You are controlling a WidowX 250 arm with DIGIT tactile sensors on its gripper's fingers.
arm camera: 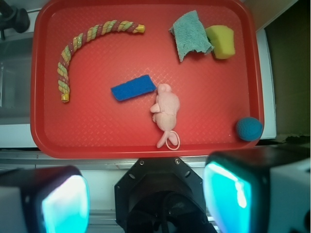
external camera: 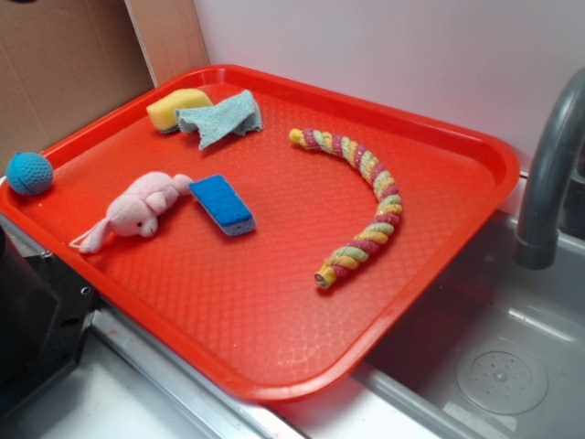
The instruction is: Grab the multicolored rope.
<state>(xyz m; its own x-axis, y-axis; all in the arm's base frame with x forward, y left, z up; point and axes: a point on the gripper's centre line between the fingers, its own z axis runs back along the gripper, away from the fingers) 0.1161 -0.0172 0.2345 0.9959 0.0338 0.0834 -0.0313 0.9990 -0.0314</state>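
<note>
Gripper: seen only in the wrist view, two fingers at the bottom of frame, spread wide apart, nothing between them. It hangs high, outside the near edge of the red tray, roughly over that edge's middle. Not in the exterior view.

Nearest to the gripper on the tray: pink plush toy, with the blue sponge just beside its rear end. Blue ball sits at the near right corner in the wrist view. Yellow sponge and teal cloth lie touching at the far right corner.

Multicolored rope: far left part of the tray in the wrist view, well apart from everything else. It lies flat in a curve; one leg runs along the left edge, the other bends along the far edge.

Judgement: target lies forward and to the left of the gripper. The grasp should cross the rope's local axis, best at the bend or mid-leg. No obstruction on that path.
</note>
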